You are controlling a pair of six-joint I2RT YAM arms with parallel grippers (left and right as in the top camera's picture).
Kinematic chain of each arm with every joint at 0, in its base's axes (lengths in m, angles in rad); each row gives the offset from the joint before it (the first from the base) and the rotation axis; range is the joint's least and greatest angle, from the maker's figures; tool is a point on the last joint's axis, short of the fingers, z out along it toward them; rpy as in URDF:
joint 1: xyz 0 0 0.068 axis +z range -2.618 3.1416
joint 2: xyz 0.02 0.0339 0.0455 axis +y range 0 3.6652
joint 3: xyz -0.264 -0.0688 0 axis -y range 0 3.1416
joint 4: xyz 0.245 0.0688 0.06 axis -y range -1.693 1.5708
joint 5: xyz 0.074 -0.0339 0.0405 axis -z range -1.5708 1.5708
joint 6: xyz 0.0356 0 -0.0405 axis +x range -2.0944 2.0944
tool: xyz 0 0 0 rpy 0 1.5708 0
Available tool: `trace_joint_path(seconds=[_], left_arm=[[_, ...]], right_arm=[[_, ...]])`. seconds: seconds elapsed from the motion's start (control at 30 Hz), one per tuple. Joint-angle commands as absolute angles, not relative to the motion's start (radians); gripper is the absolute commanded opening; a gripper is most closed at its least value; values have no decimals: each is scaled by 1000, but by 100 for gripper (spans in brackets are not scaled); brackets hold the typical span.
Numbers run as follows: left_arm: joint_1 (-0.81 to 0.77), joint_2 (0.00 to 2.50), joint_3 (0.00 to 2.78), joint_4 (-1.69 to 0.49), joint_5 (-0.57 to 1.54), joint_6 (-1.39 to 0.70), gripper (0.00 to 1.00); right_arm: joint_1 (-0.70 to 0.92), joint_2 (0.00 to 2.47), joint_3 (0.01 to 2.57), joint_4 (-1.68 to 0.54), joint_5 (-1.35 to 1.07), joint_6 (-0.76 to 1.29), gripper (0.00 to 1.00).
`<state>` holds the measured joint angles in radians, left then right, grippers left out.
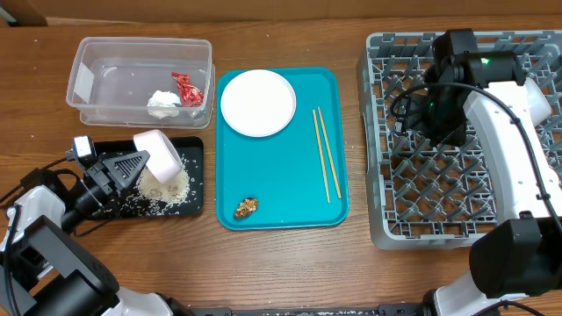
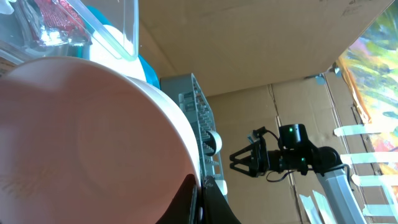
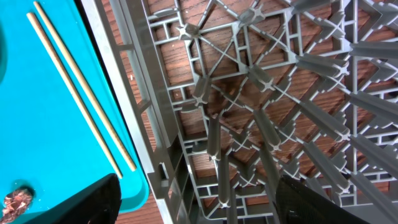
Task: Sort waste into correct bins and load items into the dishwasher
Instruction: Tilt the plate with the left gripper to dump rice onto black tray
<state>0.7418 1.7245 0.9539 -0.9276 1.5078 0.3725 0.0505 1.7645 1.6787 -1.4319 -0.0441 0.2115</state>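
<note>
My left gripper is shut on the rim of a small pale bowl, which is tipped on its side over the black tray. A heap of rice grains lies under it in the tray. The bowl fills the lower left of the left wrist view, with the fingers pinching its rim. The clear tub holds the red wrapper and the white tissue wad. My right gripper hangs open and empty over the grey dish rack; its fingers stand wide apart above the rack's pegs.
The teal tray in the middle holds the round white plate, two chopsticks and the brown food scrap. The chopsticks and the scrap also show in the right wrist view.
</note>
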Motion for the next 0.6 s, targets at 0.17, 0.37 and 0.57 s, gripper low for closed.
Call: trace_joint_path(seconds=[0.17,0.37,0.57], left_arm=[[748,1734,949,-919,1473,366,4],[748,1734,949,-909,1478,253,4],[748,1734,950,-812,1450,207,4]], right_arm=[[50,1750,1675,-1427,-38,209,82],[50,1750,1675,-1427,-38,209,82],[50,1750,1675,-1428,-38,209,82]])
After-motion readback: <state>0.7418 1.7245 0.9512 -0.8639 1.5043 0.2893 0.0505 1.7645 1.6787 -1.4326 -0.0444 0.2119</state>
